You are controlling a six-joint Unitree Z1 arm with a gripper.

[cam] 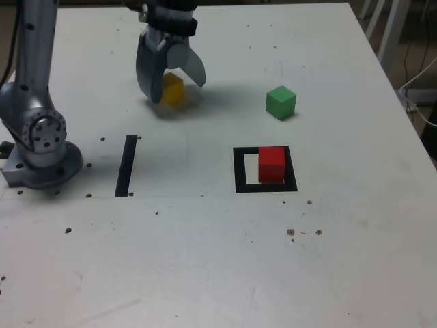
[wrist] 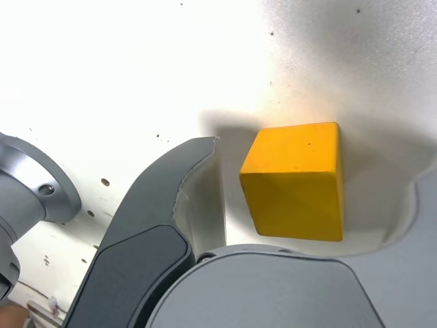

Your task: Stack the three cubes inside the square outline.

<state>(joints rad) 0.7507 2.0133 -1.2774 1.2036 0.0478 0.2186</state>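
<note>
The yellow cube (cam: 173, 89) rests on the white table at the back, towards the exterior view's left. My gripper (cam: 175, 90) reaches down over it, a jaw on each side, open. In the wrist view the yellow cube (wrist: 295, 181) lies between the jaws of the gripper (wrist: 314, 164), and a gap shows between it and one of the dark fingers (wrist: 157, 205). The red cube (cam: 271, 165) stands inside the square outline (cam: 239, 172), against its side at the exterior view's right. The green cube (cam: 280, 102) sits alone at the back right.
The arm's grey base (cam: 41, 140) stands at the exterior view's left edge. A single straight black strip (cam: 126, 165) lies on the table beside it. Small dark specks dot the table top.
</note>
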